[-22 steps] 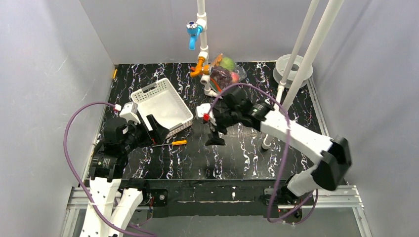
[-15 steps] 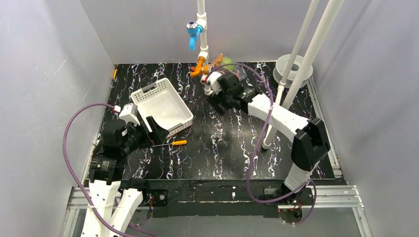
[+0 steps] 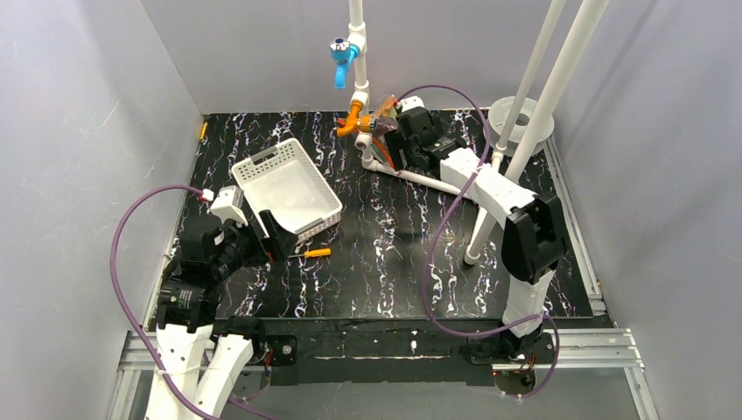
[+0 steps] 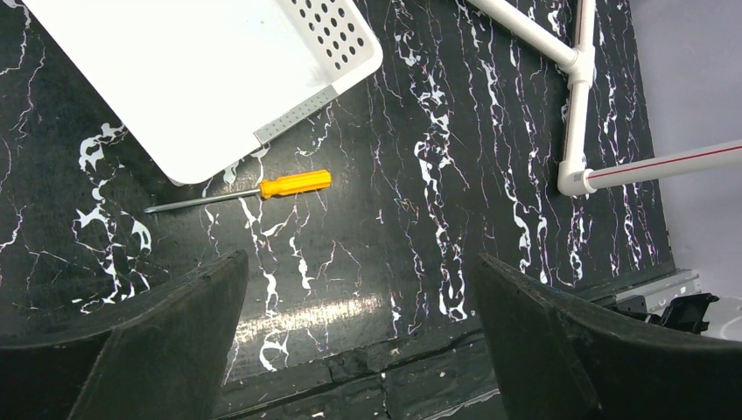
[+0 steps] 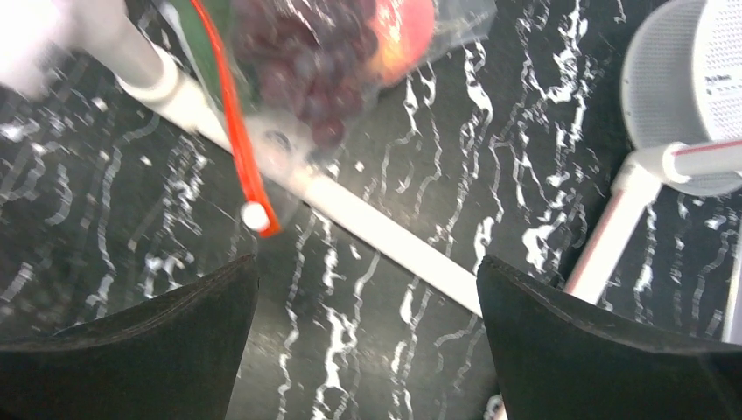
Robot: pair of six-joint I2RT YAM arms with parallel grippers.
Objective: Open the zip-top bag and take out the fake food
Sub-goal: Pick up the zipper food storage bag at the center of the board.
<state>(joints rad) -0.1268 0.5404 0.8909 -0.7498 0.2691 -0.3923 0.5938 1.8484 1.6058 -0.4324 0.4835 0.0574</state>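
1. Right wrist view, somewhat blurred: the right gripper has its fingers spread wide with nothing between them. Just beyond them lies the bag, draped over a white pipe. Its red zip strip runs down to a small white slider. Grapes and a peach show through the plastic. The strip looks shut, though the blur leaves some doubt. The step in hand seems to be taking hold of the bag. The pinch should land on the flat plastic beside the strip or on the slider, not on the bulge of fruit, and should stay clear of the pipe.

2. Left wrist view: the left gripper is also wide open and empty above the table. A white basket and a screwdriver lie ahead of it. No bag shows here.

3. Top view: the right arm is stretched to the back of the table and its gripper hides most of the bag. The left arm sits near the front-left, well apart from it. Opening the mouth will likely take both grippers, so drawing the bag toward the middle first would help.
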